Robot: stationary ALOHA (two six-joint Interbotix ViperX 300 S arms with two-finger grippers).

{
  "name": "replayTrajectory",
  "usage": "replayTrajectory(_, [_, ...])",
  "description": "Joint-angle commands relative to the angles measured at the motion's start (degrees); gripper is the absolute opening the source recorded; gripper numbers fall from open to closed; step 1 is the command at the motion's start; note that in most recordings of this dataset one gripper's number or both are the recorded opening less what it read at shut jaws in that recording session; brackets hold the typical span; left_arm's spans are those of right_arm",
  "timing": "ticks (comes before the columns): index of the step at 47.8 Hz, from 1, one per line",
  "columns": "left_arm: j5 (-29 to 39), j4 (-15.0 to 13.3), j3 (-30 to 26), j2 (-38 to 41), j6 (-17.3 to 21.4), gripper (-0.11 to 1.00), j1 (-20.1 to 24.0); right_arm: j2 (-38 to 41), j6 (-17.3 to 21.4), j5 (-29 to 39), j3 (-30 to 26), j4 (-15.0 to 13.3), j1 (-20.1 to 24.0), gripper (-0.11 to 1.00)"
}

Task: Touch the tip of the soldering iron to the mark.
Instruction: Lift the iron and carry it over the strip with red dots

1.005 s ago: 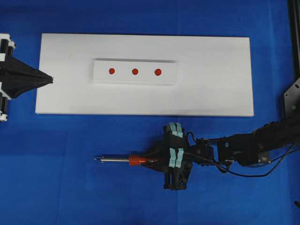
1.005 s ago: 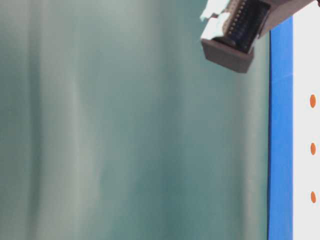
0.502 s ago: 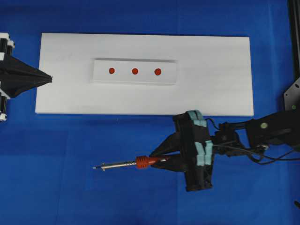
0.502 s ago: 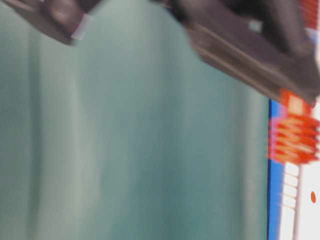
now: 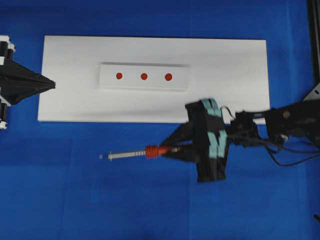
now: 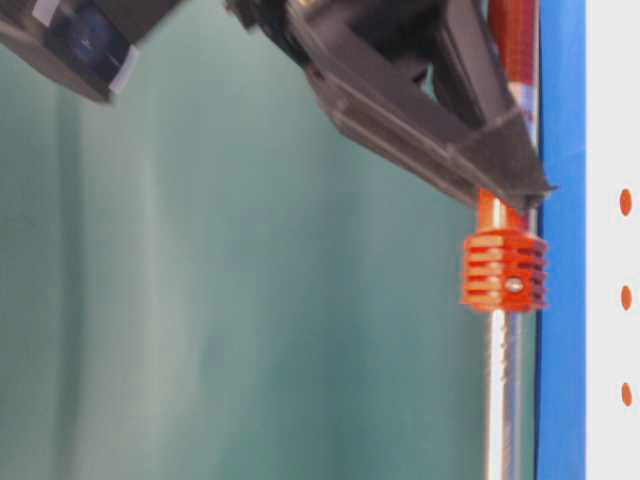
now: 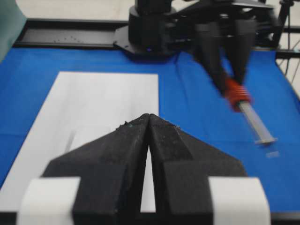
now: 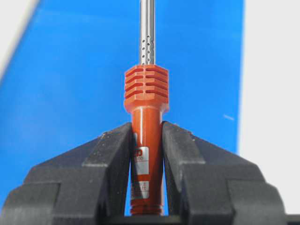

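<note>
Orange-red soldering iron (image 5: 150,151): I held it clamped in my right hand (image 5: 172,149), lower centre of frame, below the white board (image 5: 230,100); left hand (image 5: 50,83) stood shut.

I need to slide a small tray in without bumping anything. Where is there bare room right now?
The white board is bare right of the raised strip with three red marks, and along its front edge. The blue cloth is bare at front left. It is crowded front right, where the right hand holds the soldering iron. The left hand overlaps the board's left edge.
</note>
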Motion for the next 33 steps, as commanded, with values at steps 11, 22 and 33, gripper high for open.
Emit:
replayTrajectory(11, [-0.5,0.1,-0.4,0.2,-0.1,0.0,0.1,-1.9,-9.2,7.7,-3.7,-4.4,-10.7,0.06])
replayTrajectory(22, [-0.5,0.1,-0.4,0.3,-0.2,0.0,0.1,-1.4,-15.5,11.0,-6.4,-5.0,-19.0,0.06])
replayTrajectory(33, [-0.5,0.1,-0.4,0.3,-0.3,0.0,0.1,0.3,-18.5,14.2,-9.1,-5.1,-22.6,0.06])
